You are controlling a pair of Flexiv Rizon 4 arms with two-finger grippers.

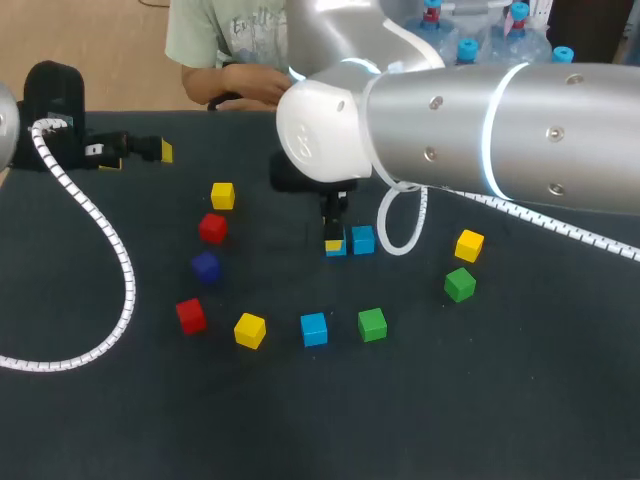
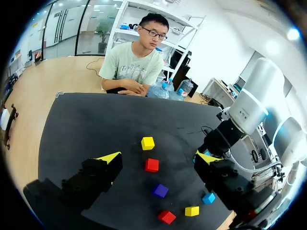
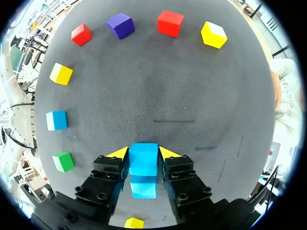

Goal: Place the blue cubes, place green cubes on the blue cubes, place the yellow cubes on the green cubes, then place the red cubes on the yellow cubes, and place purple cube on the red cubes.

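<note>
My right gripper (image 3: pixel 144 153) is pinching a small blue plastic cube (image 3: pixel 143 161) on the mat mid-table, just beside the second blue cube (image 1: pixel 363 240). Base layer, I reckon. Left gripper (image 2: pixel 158 158) hangs wide open, empty.

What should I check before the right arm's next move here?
1. Right tool shut on blue cube from both sides: ok.
2. That cube flush against the second blue cube next to it: cannot tell.
3. All blue cubes grouped: not ok, the third blue cube sits apart, beside a green cube.
4. Left tool open, empty, away from the centre: ok.
5. That green cube unobstructed for pickup: ok.
</note>
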